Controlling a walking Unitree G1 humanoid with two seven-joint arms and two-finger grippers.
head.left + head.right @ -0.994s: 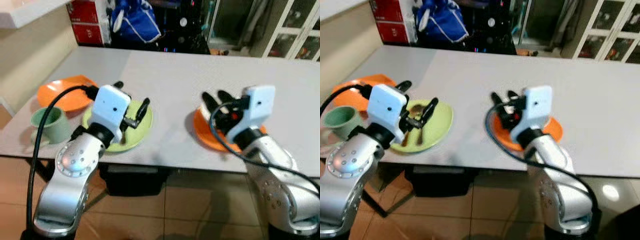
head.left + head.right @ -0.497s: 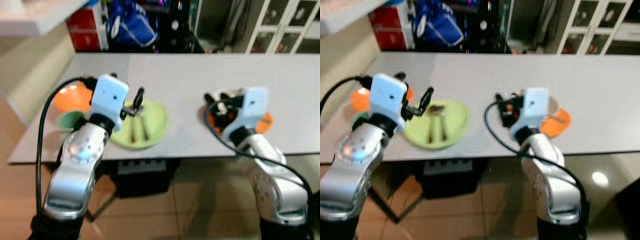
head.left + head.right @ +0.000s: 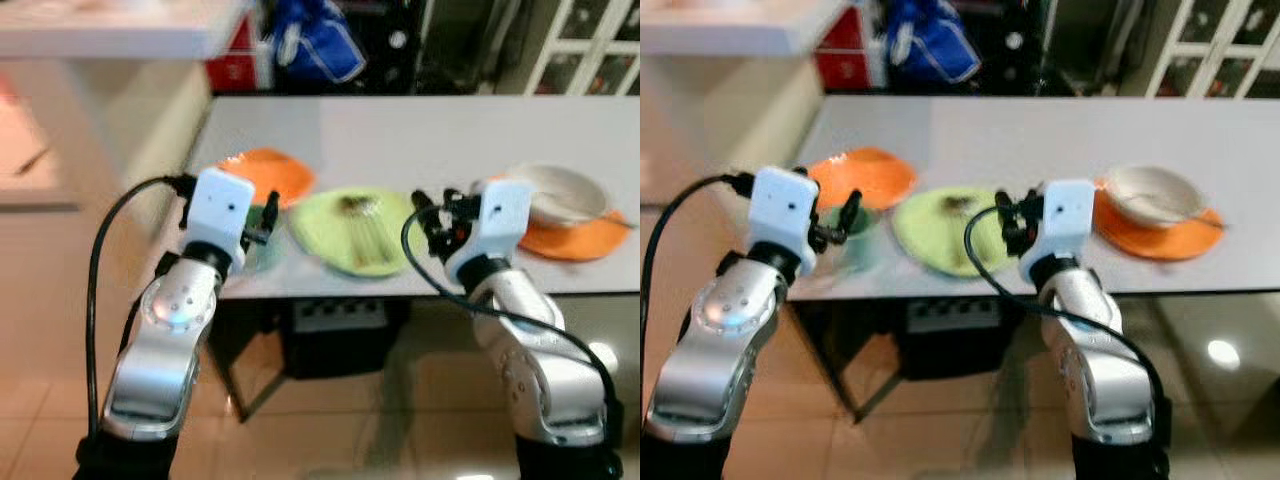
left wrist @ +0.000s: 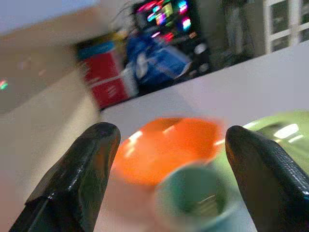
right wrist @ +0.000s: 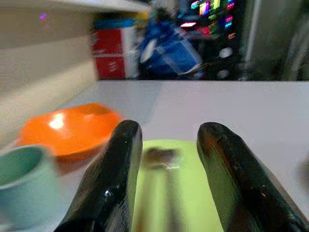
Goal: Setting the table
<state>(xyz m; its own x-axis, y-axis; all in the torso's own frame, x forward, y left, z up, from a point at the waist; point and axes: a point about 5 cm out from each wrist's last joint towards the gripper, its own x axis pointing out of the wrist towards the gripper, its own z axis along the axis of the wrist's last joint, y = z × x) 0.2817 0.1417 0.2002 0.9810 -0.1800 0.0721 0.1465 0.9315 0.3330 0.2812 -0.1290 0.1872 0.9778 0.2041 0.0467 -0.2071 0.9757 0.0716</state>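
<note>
A light green plate (image 3: 355,228) holding two pieces of cutlery (image 5: 164,159) lies near the table's front edge. To its left are an orange plate (image 3: 265,172) and a green cup (image 4: 195,198). At the right, a white bowl (image 3: 560,192) rests on a second orange plate (image 3: 580,243). My left gripper (image 4: 171,130) is open and empty, held at the table edge and facing the cup. My right gripper (image 5: 170,126) is open and empty, just short of the green plate's near right rim.
The grey table (image 3: 430,130) runs far back. A cream counter wall (image 3: 150,110) stands at the left. Red boxes (image 3: 845,65) and a blue bag (image 3: 315,50) lie beyond the table. Tiled floor (image 3: 330,420) lies below.
The camera has swung and the picture has shifted, bringing the white bowl on the right orange plate fully into view. Both grippers sit nearer the table's front edge, still empty.
</note>
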